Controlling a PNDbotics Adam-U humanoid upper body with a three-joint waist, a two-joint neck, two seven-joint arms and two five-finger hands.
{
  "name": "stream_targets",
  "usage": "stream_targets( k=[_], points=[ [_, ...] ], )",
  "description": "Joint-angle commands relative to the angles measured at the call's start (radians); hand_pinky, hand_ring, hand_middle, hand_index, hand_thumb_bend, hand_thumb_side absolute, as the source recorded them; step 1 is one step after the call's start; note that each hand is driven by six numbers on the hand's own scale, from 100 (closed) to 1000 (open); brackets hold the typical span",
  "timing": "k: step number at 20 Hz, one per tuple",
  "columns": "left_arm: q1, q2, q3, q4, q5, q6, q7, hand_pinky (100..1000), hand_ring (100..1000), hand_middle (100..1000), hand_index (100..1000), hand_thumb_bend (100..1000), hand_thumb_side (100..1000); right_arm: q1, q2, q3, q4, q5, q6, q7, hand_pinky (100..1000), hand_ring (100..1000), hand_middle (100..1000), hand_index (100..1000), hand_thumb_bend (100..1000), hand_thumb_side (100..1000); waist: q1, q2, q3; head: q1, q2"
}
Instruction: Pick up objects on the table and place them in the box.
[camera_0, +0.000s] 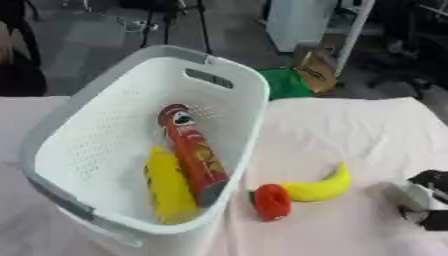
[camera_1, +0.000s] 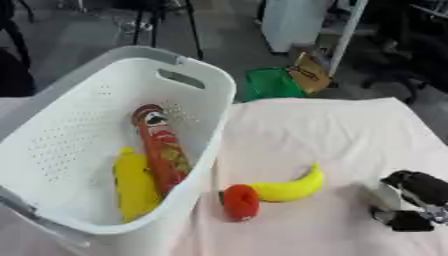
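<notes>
White basket (camera_0: 236, 75) sits on the left of the table (camera_0: 350, 125), tilted with its open mouth toward the camera, which makes an easy drop from the right side. Already inside: a red can (camera_0: 191, 152) lying lengthwise along the bottom, and a yellow bottle (camera_0: 169, 187) just beside it on its left, touching or nearly so. Both lie flat and low in the basket, so I'd judge there's room to drop more on top. Still out on the cloth: a banana (camera_1: 284, 188) curving up to the right, and a small red thing (camera_1: 241, 202) at its left end, touching or almost, just beside the basket wall. Can't make out what the red piece is, only that it's rounded and red. Both sit between the basket and the right hand (camera_1: 418, 197), so that's the natural hand to take them. Right hand is low at the right edge, resting near the table, well apart from the banana and holding nothing; it looks partly curled, but I can't tell for sure whether the fingers are straight or closed. Left hand doesn't show. Task looks about half done: two in, two to go. Likely next pick is the banana, being nearer the hand.
</notes>
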Motion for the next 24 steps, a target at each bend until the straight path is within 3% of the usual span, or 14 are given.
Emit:
stream_targets(
  k=[1, 9, 24],
  points=[
    [-0.016, 0.003, -0.001, -0.012, 0.001, -0.001, -0.005, 599, 464, 606, 666, 100, 961, -0.003, -0.031, -0.004, -0.016, 0.018, 0.013, -0.045, 992, 973, 763, 821, 215, 686, -0.001, -0.017, -0.003, 0.002, -0.007],
    [-0.015, 0.004, -0.001, -0.012, 0.002, -0.001, -0.005, 599, 464, 606, 666, 100, 961, 0.004, -0.023, 0.004, -0.011, 0.043, 0.031, -0.089, 977, 945, 687, 751, 224, 617, -0.002, -0.016, -0.004, 0.004, -0.009],
    [-0.01, 0.007, 0.001, -0.012, -0.001, -0.002, -0.005, 599, 464, 606, 666, 100, 962, 0.062, -0.077, -0.012, -0.134, 0.031, 0.058, -0.139, 969, 932, 623, 682, 109, 532, -0.005, -0.023, -0.019, 0.02, -0.007]
  ],
)
